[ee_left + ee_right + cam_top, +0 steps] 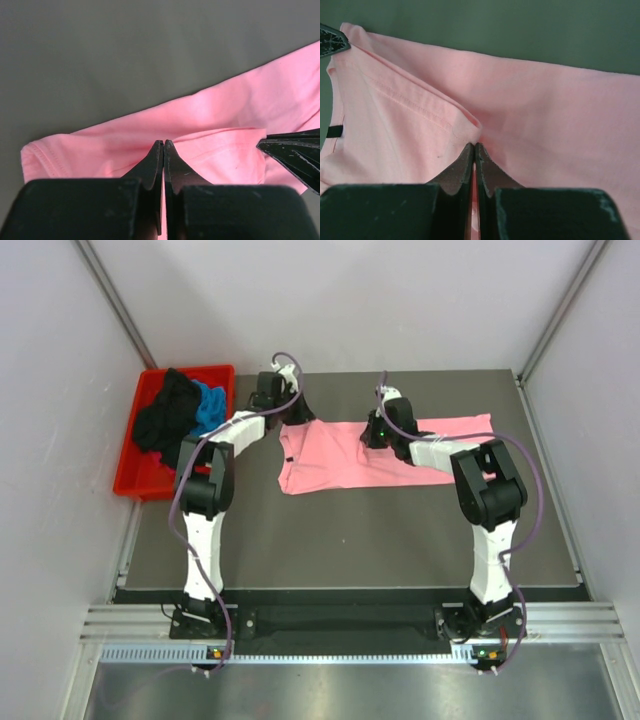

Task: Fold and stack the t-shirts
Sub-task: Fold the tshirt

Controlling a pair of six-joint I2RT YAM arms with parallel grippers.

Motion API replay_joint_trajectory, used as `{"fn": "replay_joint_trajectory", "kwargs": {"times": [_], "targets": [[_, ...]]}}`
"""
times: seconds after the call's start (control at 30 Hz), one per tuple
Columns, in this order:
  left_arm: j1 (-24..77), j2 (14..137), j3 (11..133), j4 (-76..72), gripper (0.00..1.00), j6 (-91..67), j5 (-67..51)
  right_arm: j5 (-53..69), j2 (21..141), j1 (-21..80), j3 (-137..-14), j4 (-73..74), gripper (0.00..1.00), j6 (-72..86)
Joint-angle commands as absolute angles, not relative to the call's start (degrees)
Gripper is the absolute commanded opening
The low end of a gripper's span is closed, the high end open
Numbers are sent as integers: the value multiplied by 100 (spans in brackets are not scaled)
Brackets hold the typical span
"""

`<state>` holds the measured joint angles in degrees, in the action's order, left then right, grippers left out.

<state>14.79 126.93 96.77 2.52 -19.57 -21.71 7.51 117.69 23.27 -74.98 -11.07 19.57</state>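
A light pink t-shirt [330, 455] lies partly folded on the dark table, its long side running left to right. My left gripper [288, 420] is at its far left corner and my right gripper [377, 433] is at the middle of its far edge. In the left wrist view the left gripper [163, 143] is shut, with a fold of the pink t-shirt [225, 110] pinched at its tips. The right gripper [474, 146] is shut the same way on a hemmed fold of the pink t-shirt [545, 110]. A black t-shirt [165, 415] and a bright blue t-shirt [210, 408] lie bunched in the bin.
The red plastic bin [125, 480] stands at the table's far left edge, beside the left arm. Grey walls close in the table on the left, back and right. The dark table top [350, 540] stretches bare between the shirt and the arm bases.
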Motion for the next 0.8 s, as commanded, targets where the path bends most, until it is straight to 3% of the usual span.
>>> {"fn": "replay_joint_trajectory", "kwargs": {"times": [0.0, 0.7, 0.77], "targets": [[1494, 12849, 9931, -44, 0, -1802, -2373, 624, 11435, 2435, -7462, -1503, 0, 2013], [1538, 13245, 10424, -62, 0, -1749, -2628, 360, 11373, 2435, -7146, -1740, 0, 2179], [1556, 13210, 10424, -27, 5, -1740, -2514, 334, 11382, 2435, -7163, -1697, 4, 2180]]}}
